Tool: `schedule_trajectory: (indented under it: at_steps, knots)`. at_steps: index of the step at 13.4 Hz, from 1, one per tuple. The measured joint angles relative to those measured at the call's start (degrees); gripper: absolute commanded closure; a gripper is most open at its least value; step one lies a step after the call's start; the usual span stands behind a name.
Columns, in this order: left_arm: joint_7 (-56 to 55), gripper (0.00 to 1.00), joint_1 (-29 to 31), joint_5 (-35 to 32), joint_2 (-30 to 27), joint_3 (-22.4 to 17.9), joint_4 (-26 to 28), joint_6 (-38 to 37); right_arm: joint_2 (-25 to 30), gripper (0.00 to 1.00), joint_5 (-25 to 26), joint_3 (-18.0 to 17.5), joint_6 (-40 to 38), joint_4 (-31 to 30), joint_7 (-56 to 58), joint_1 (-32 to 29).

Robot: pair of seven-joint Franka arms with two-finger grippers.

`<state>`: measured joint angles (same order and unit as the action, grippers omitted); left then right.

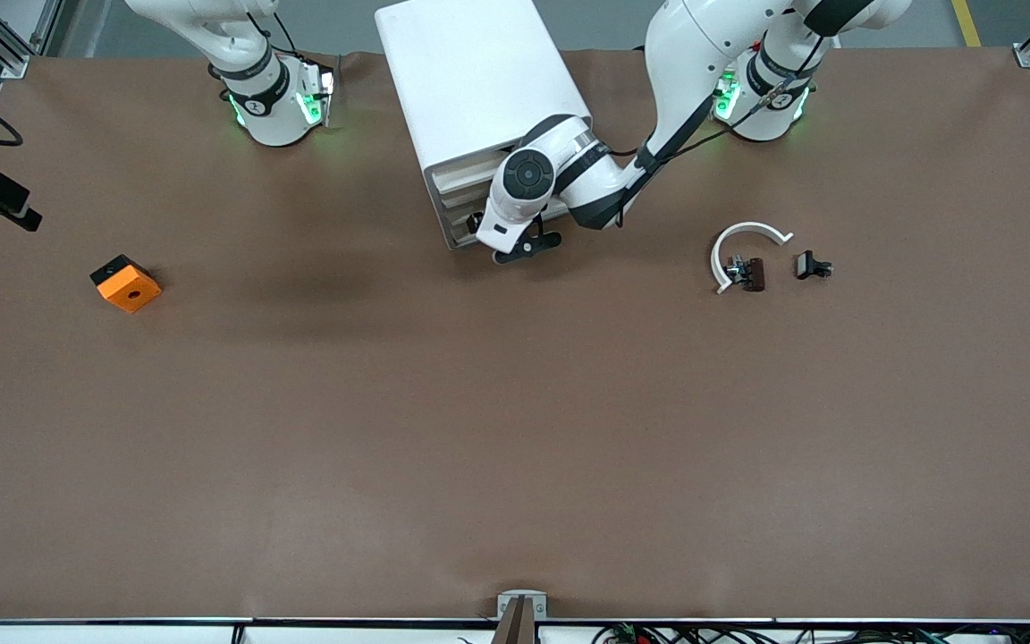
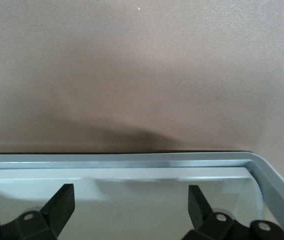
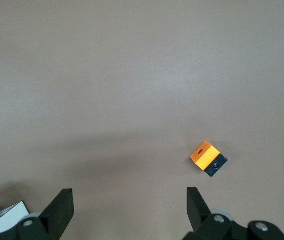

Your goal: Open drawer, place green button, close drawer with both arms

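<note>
Your left arm is the one doing the job now. It is reaching in from its end of the counter [image 1: 515, 465] to the front of the white cabinet [image 1: 479, 89]. The left gripper [image 1: 515, 243] is hanging just in front of the drawers, low down by the counter. Its 2 fingers [image 2: 57, 205] are spread wide and are pinching nothing.

The drawer [image 1: 457, 210] is 1 of 3 alike, stacked in the cabinet's front, and that front is facing the front camera. From here you cannot tell which of the 3 the fingers are lined up with. All 3 are looking shut, or very close to it.

Here is the thing to watch. In the left wrist view, the white front with its grey edge [image 2: 132, 160] is running straight across from 1 finger to the other. So the fingers are sitting square to it, and the pull would need to be going toward the front camera.

The right gripper [image 3: 129, 212] is waiting up over bare counter at the right arm's end, with its fingers spread and empty. An orange cube [image 3: 208, 158] is lying below it. The left arm is much nearer to the drawer.

The button is hard to pick out. A tiny part [image 1: 735, 266] by the white arc [image 1: 747, 237], toward the left arm's end, may be it.
</note>
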<state>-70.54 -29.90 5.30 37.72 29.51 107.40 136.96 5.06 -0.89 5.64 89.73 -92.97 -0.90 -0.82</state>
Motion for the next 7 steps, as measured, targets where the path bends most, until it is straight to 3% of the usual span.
schedule_trajectory:
  at_steps: [7]
  knots:
    - [-0.79,0.00,0.91,0.09,-0.30,-0.71,-3.22,0.00,0.03,0.00,0.00,-2.49,-0.01,-0.08,0.02,-2.66]
